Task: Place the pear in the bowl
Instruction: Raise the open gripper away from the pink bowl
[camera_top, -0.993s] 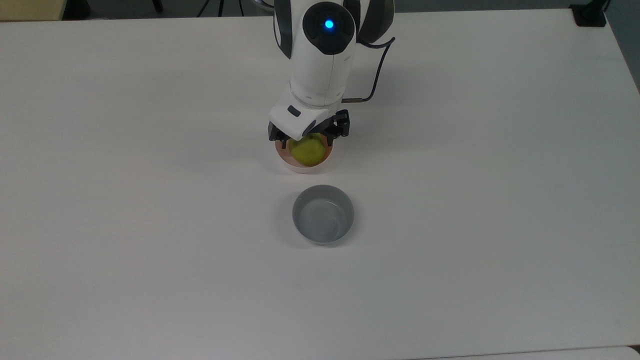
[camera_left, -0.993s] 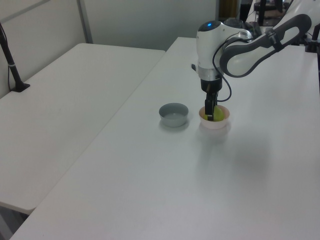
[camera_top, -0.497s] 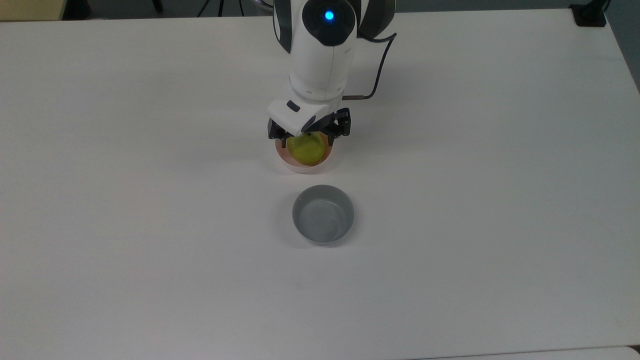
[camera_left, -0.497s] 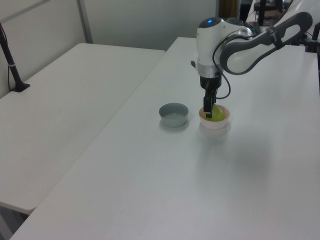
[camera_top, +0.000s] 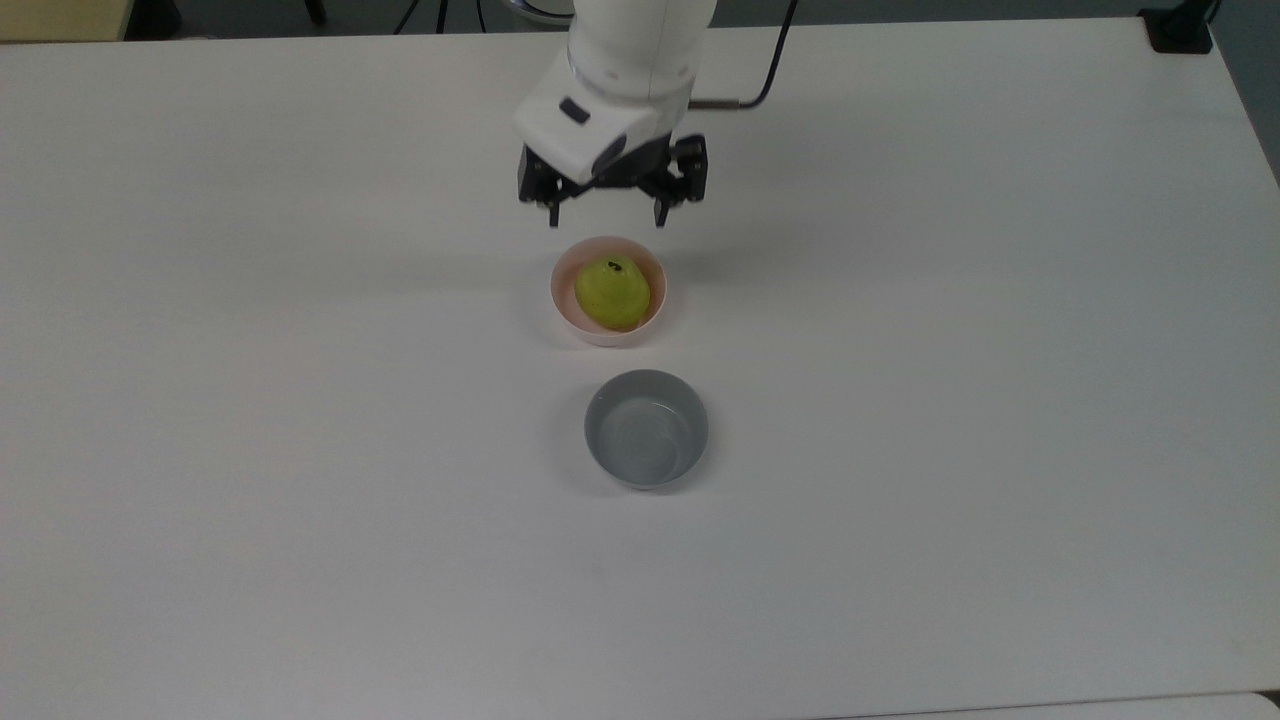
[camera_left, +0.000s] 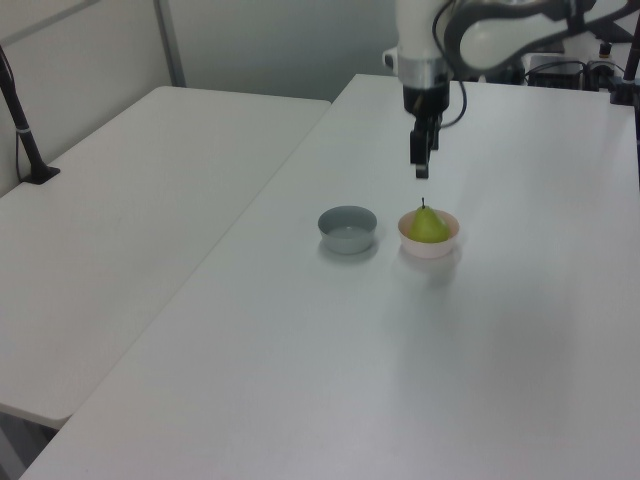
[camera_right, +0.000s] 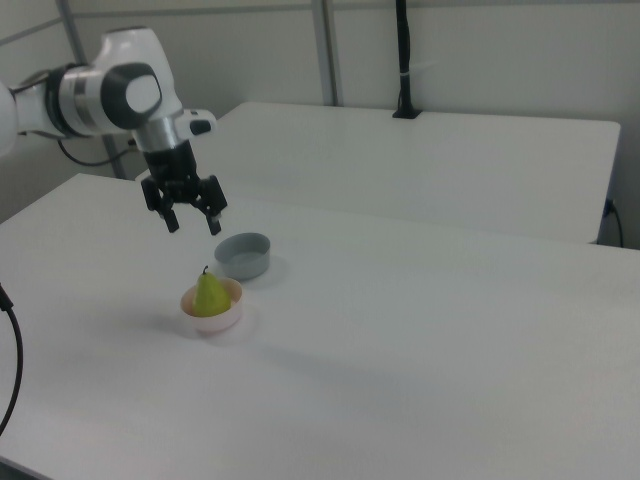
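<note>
The yellow-green pear (camera_top: 611, 293) (camera_left: 428, 226) (camera_right: 209, 294) stands upright inside the pale pink bowl (camera_top: 567, 310) (camera_left: 447, 243) (camera_right: 222, 318), stem up. My gripper (camera_top: 606, 214) (camera_left: 421, 168) (camera_right: 192, 222) hangs in the air above the bowl, open, with nothing between its fingers. It is well clear of the pear.
A grey bowl (camera_top: 646, 428) (camera_left: 347, 229) (camera_right: 244, 255) sits empty beside the pink one on the white table (camera_top: 300, 450). A second white table (camera_left: 120, 200) adjoins this one. A black post (camera_right: 403, 60) stands at the far table's edge.
The gripper has let go of the pear and risen straight up out of the pink bowl. The pear stays in the bowl.
</note>
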